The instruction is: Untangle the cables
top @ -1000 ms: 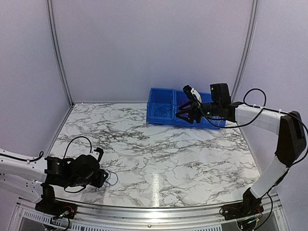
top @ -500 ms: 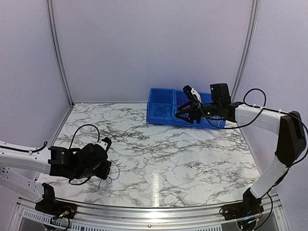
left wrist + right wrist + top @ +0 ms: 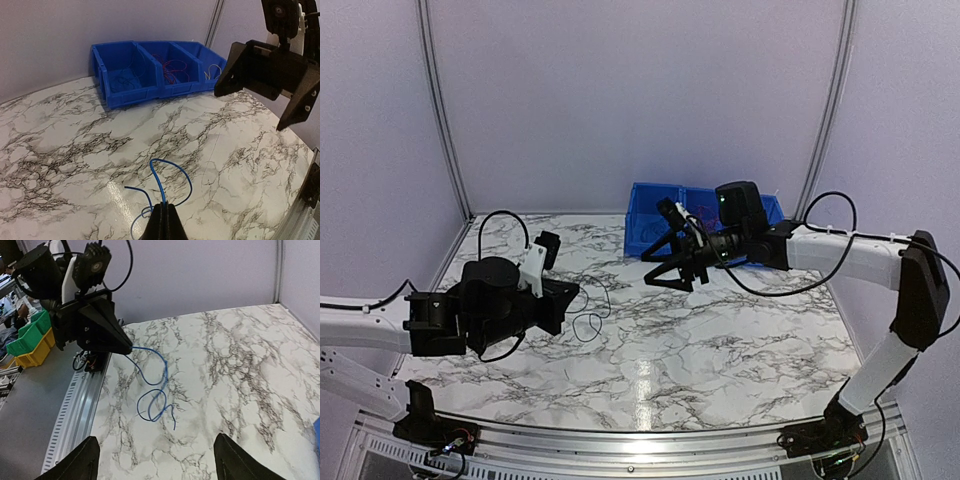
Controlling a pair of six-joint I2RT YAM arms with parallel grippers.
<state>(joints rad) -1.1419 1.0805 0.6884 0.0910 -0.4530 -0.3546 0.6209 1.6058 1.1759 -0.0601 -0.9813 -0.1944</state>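
**Item: blue cable (image 3: pixel 162 186), one strand.** It was pinched at one end in the clenched left gripper (image 3: pixel 164 220) and lifted above the marble table (image 3: pixel 740 340). The rest hung down in a couple of loose loops, with the lowest coil resting on the table or just over it; the overhead view was too coarse to say which.

**Item: right gripper (image 3: pixel 665 283).** The jaws were spread wide and held nothing. It sat over mid-table, well apart from the strand and facing the left gripper.

**Item: blue bin (image 3: pixel 107 95), three compartments, far edge of table.** It held bluish strands in one end bay, red in the middle and pale ones in the other end bay.

**Hazards.**
- The grip sat at the very tip of a thin, springy wire, so a sideways tug could pull it free.
- Pulling on the hanging loops could draw them into a knot rather than open them.
- The two grippers pointed at each other, so a careless approach by the right one could knock the fingers together or miss so thin a target.

**Change since a second earlier.**
- The left arm had risen from the near-left corner and swung towards the centre, its jaws closing on the strand.
- The right gripper had left the bin, come forward over the table and opened wider.
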